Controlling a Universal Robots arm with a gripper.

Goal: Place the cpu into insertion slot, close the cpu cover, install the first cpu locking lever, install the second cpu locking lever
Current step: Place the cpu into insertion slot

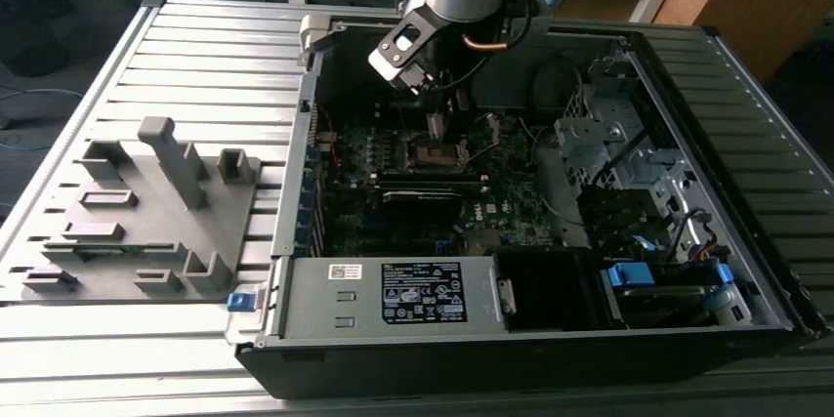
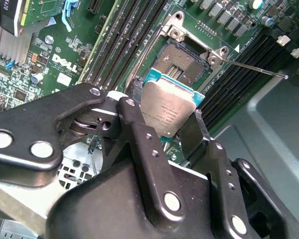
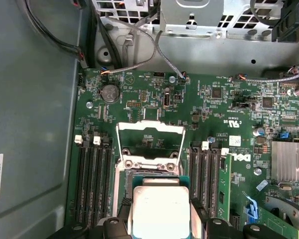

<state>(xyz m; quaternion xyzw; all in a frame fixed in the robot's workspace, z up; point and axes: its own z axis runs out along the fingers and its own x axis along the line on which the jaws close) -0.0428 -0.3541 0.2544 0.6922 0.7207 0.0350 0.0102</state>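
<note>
Two fingers (image 2: pixel 139 139) of the gripper (image 2: pixel 163 114) were closed on opposite edges of the cpu (image 2: pixel 172 102), held close over the insertion slot (image 2: pixel 182 62), cpu cover (image 3: pixel 149 144) hinged up beside that slot; judged it best lowered flat, edges square to the slot rim, without sideways drag.

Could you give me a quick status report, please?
Status: gripper shut on cpu; cpu above insertion slot, not seated; cpu cover open; nothing seen blocking.
</note>
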